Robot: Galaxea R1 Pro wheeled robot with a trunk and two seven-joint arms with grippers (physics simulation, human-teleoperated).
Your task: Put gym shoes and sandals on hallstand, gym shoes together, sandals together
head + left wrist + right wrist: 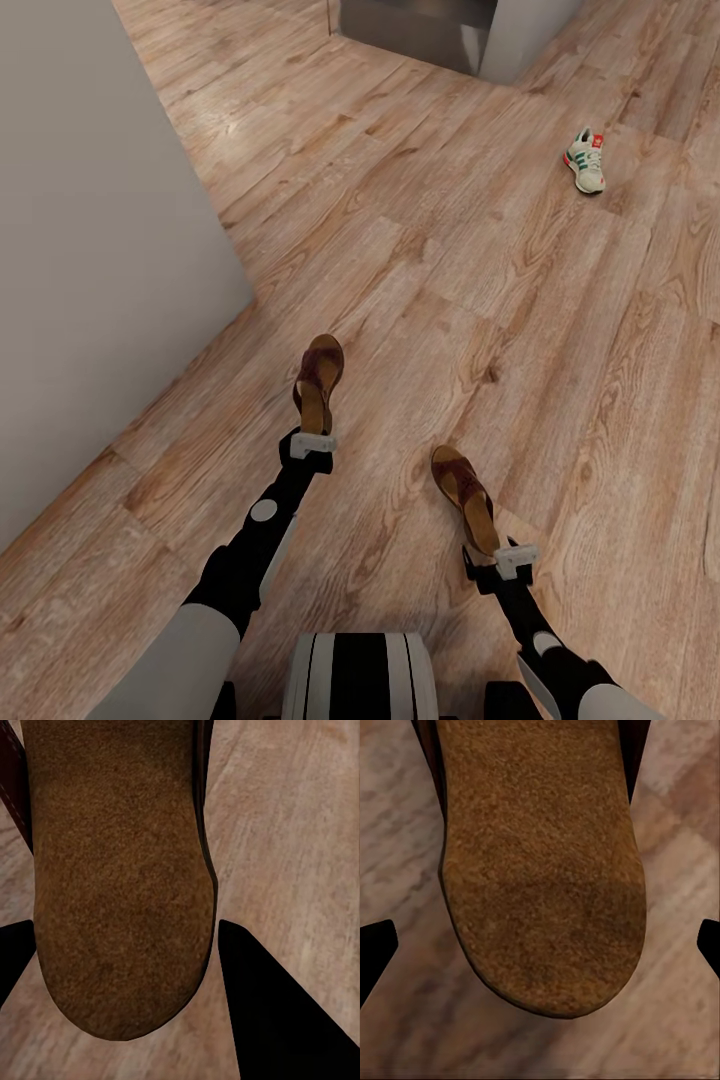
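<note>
I'm holding one sandal in my left gripper, both arms stretched fwd & down over the corridor floor (470, 250).

Left gripper (312, 443): it's clamping the heel end of the left sandal (319, 382), toe pointing away from me, dark strap across the front half, tan footbed facing up. In the left wrist view the sandal's tan footbed (120, 877) is sitting between my dark fingers (277, 1012), w/ one finger touching its edge, so the fingers are narrow & closed on the heel.

Right gripper (508, 558): it's open around the heel of the right sandal (466, 497), which is angling up-left in the head view, strap toward the toe. In the right wrist view the footbed (544, 870) is lying between the finger tips (375, 952), which are showing only at the picture's edges. Contact itself isn't visible there; the head view is showing the heel inside the gripper.

One gym shoe (586, 159) is lying on the floor well ahead & to my right, far from both sandals: cream w/ green stripes and a red patch.

A grey wall (90, 250) is running along my left side. A grey unit (430, 30) is standing at the far end.
</note>
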